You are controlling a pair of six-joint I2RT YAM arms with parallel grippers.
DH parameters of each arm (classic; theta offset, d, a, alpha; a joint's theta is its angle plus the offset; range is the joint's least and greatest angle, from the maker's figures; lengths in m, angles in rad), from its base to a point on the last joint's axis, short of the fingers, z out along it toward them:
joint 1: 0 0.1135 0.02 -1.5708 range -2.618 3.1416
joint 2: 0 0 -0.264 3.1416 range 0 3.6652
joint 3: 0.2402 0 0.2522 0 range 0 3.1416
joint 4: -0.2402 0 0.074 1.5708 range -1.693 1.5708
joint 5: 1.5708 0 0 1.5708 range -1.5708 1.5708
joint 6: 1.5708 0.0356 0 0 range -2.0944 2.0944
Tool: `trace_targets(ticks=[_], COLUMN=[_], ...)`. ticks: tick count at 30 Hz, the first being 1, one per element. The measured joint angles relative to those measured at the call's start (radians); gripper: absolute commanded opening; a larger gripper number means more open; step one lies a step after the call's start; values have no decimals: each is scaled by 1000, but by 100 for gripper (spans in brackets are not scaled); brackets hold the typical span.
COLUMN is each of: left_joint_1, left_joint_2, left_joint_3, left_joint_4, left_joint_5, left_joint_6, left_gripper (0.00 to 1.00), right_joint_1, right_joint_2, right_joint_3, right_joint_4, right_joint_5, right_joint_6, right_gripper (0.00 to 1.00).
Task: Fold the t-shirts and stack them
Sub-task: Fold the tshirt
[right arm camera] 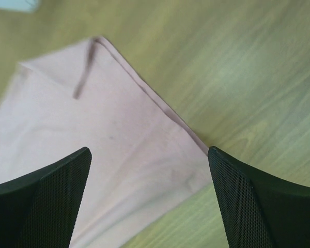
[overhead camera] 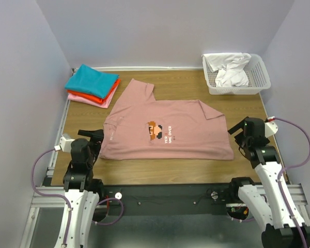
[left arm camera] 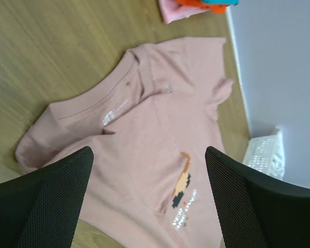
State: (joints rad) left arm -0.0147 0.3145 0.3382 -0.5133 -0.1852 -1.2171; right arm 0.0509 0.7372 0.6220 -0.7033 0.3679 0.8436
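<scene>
A large dusty-pink t-shirt (overhead camera: 165,132) lies spread on the wooden table (overhead camera: 160,170), pixel figure and white text facing up, one sleeve folded in at the near left. It also shows in the left wrist view (left arm camera: 160,129) and right wrist view (right arm camera: 93,134). A folded stack of teal (overhead camera: 91,79), orange-red (overhead camera: 104,96) and pink (overhead camera: 88,98) tees sits at the back left. My left gripper (overhead camera: 93,138) is open and empty above the shirt's collar end (left arm camera: 149,204). My right gripper (overhead camera: 238,132) is open and empty above the shirt's near right hem corner (right arm camera: 150,201).
A white plastic mesh basket (overhead camera: 258,77) with white cloth (overhead camera: 230,70) in it stands at the back right. Purple walls close in the table on three sides. Cables run from both arms near the front edge.
</scene>
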Motion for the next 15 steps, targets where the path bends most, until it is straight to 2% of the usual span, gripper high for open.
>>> trace_targets(ticks=[5,9,13,15], left_joint_1=[0,0,-2,-23], left_joint_2=[-8,14,186,344], left_joint_3=[101,153,143,140], left_joint_4=[-65,-23,133,200], left_joint_5=[-40,-50,84,143], left_joint_6=[-7,54,162,210], left_gripper=[98,98,98,98], right_joint_1=[0,0,0,0], right_joint_2=[-67,-55,28,92], right_joint_3=[116,154,132,111], right_joint_4=[-28,-21,39,85], right_joint_5=[-3,-109,-280,-373], right_joint_6=[-47,-111,-156,-172], right_gripper=[100,100,100,100])
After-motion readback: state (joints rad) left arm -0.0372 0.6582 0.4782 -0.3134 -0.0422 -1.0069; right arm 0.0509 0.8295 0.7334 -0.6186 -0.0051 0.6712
